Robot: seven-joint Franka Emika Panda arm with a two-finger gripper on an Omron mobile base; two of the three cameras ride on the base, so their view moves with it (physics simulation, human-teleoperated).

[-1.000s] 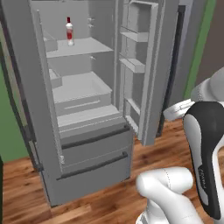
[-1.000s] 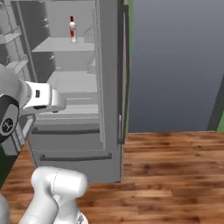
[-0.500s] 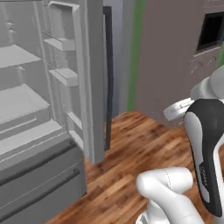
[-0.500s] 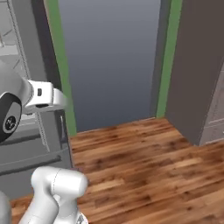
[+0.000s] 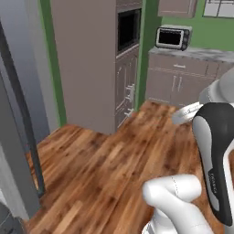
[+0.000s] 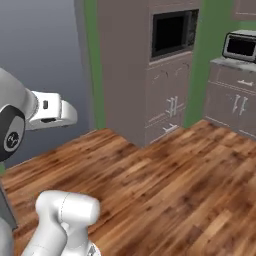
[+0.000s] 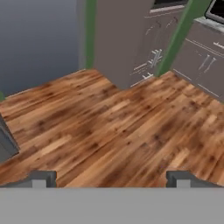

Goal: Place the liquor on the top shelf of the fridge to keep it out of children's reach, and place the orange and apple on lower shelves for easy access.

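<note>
My gripper points down at the wooden floor. Its two dark fingertips stand far apart, open, with nothing between them. The fridge's grey door with its long dark bar handle runs along the left edge of the left base view. A grey corner of the fridge also shows at the lower left of the hand view. The liquor, the orange, the apple and the fridge's shelves are out of view.
A tall brown cabinet with a built-in oven stands ahead against the green wall. To its right are low counter cabinets with a toaster oven on top. Wooden floor spreads between them and me.
The whole picture has swung to the right: the base has turned away from the open fridge toward the cabinet and counter. The gripper has stayed open and empty.
</note>
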